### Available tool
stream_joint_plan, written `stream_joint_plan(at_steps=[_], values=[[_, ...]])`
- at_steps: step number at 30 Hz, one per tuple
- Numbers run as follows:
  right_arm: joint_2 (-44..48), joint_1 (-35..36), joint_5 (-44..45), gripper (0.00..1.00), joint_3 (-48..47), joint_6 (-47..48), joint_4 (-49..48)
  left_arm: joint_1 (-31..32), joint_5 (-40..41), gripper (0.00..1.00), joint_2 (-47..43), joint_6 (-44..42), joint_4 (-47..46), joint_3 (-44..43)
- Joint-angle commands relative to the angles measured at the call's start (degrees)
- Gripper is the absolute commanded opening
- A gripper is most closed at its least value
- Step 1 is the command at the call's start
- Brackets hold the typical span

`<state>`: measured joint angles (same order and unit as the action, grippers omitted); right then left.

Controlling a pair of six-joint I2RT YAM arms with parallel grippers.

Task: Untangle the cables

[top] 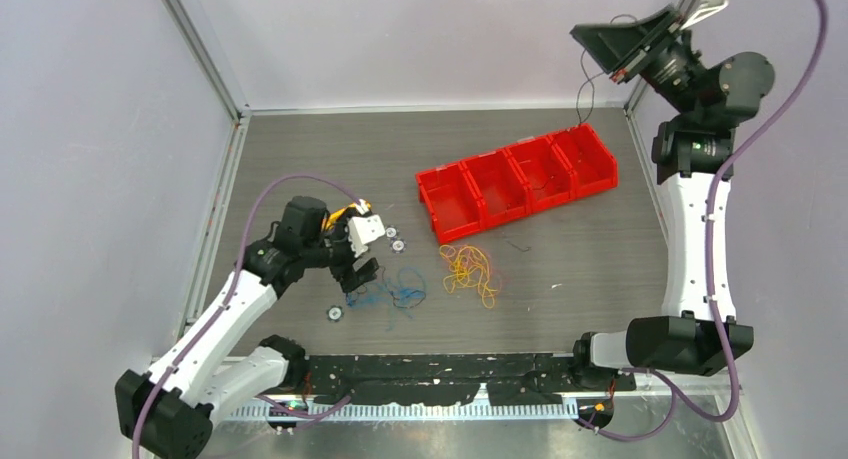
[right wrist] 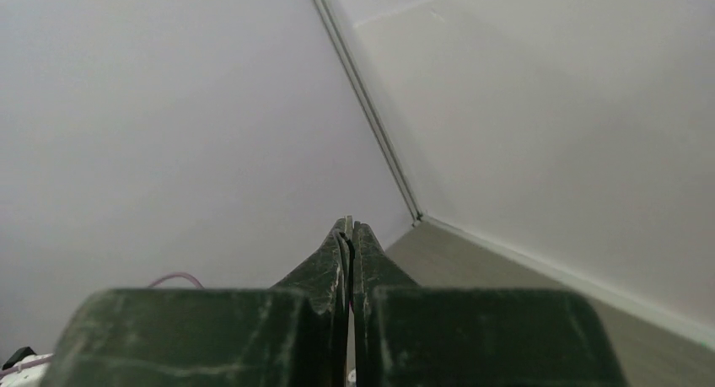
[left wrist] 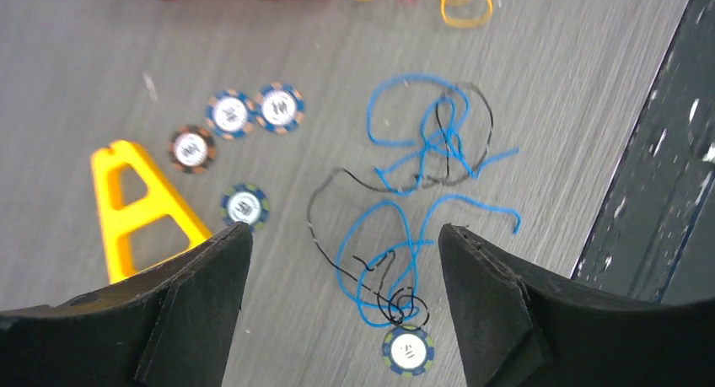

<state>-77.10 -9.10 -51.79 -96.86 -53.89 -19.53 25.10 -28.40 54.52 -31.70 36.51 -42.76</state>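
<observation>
Several cables [left wrist: 434, 142], blue and black, are lying knotted on the counter [left wrist: 548, 67] at lower centre, beneath the left jaws, standing wide and empty — pinching one loose blue end is looking wisest. Right jaws, upper right, are pressing shut — whether on a cable is proving unclear

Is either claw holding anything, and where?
Left gripper: open, holding nothing. Right gripper: shut; a black cable dangles beside it, but whether it is pinched cannot be told.

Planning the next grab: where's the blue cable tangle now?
Top view, left of centre: the blue tangle lies beneath the open left gripper, between the yellow-orange bundle and a small disc.
</observation>
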Motion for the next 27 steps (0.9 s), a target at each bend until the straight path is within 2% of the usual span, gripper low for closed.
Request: stream_joint_plan(at_steps=[1,4,8,17,27], values=[[1.88,-0.21,-0.63,0.05,3.75,11.59,4.33,-0.23,-0.47,0.86,-3.62,5.61,-0.46,-6.25],[0.53,-0.27,0.64,0.05,3.2,18.82,8.17,-0.23,-0.56,0.92,-4.94,9.23,-0.86,-7.99],[-2.44,-0.97,3.3,0.05,0.06,24.57,11.28,-0.23,-0.02,0.94,-5.92,13.46,-1.16,-9.11],[-11.98,-5.99,6.94,0.05,-10.49,27.26,10.98,-0.23,3.22,0.96,-7.43,20.44,-5.0,-8.79],[-18.17,-8.28,9.24,0.05,-11.86,29.72,8.19,-0.23,3.74,0.96,-7.55,21.55,-5.22,-8.8]])
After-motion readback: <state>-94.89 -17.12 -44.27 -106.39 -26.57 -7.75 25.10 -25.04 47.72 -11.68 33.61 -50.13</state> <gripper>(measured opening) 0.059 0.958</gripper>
